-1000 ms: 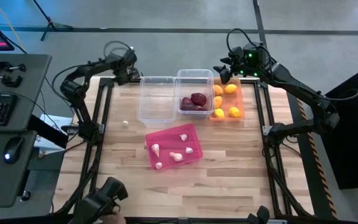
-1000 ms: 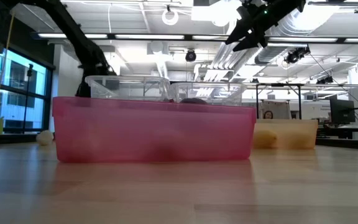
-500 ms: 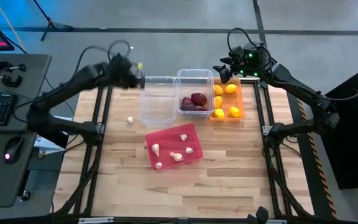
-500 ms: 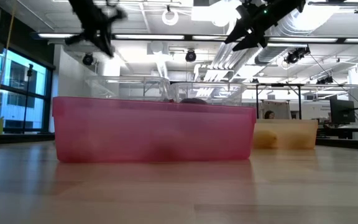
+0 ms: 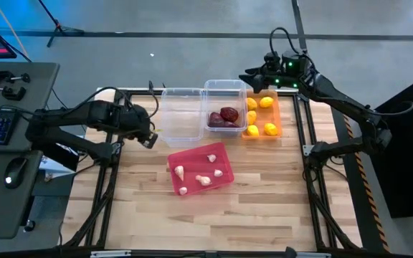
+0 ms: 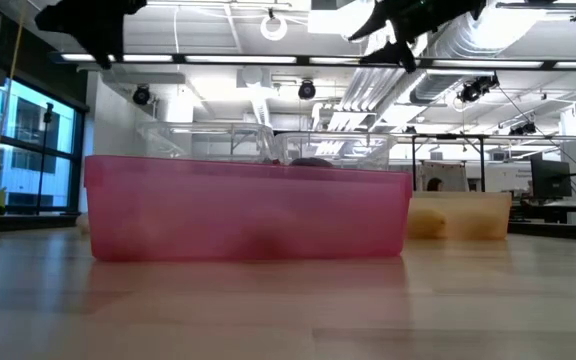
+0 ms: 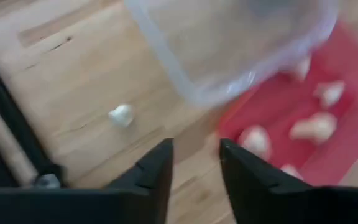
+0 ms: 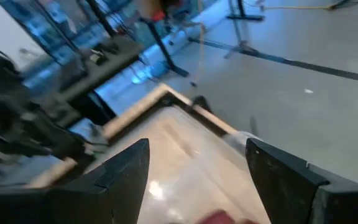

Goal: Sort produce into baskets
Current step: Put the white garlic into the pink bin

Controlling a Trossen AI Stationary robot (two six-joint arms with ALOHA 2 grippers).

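Tabletop garlic bulb (image 7: 122,114) shows only past left claw (image 7: 194,163).

Garlic (image 5: 205,179) in pink bin (image 5: 174,184); beets (image 5: 225,117) in clear; lemons (image 5: 270,129) in orange.

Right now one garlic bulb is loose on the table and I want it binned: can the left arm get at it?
Probably yes. The left gripper is open above the garlic bulb, which lies on bare table beside the empty clear bin, nothing between.
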